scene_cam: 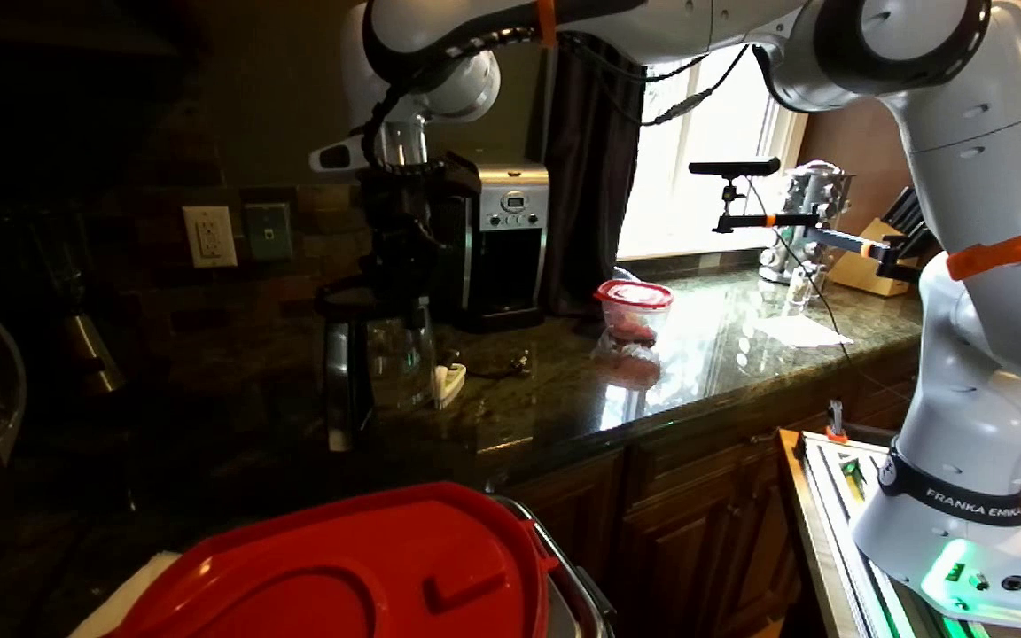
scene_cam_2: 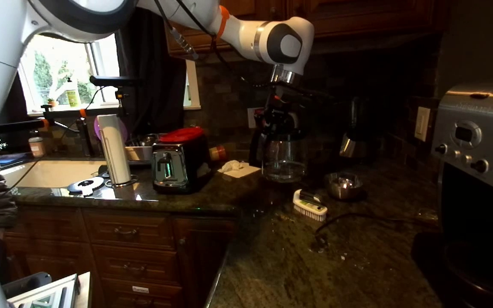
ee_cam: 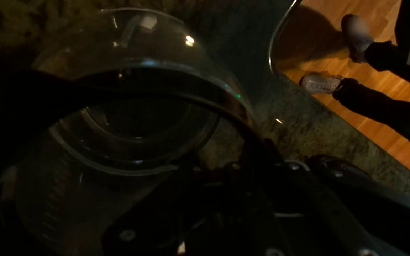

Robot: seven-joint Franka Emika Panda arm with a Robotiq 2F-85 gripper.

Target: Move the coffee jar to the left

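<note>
The coffee jar is a clear glass carafe with a dark rim and handle. It shows in both exterior views (scene_cam: 401, 354) (scene_cam_2: 285, 156), upright at or just above the dark counter; I cannot tell if its base touches. My gripper shows above it in both exterior views (scene_cam: 395, 275) (scene_cam_2: 268, 128), pointing down at the rim near the handle. In the wrist view the carafe (ee_cam: 176, 46) fills the left side, seen from above. Its dark rim runs between the fingertips of the gripper (ee_cam: 249, 163), which look shut on it. The picture is very dark there, so the exact contact is hidden.
A scrub brush (scene_cam: 448, 384) (scene_cam_2: 310, 206) and a metal bowl (scene_cam_2: 344, 186) are near the carafe. A silver-and-black coffee machine (scene_cam: 510, 217) (scene_cam_2: 471, 137), a toaster (scene_cam_2: 171, 167), a white paper (scene_cam_2: 242, 170) and a blender (scene_cam_2: 353, 145) stand around. A red lid (scene_cam: 475, 523) is in the foreground.
</note>
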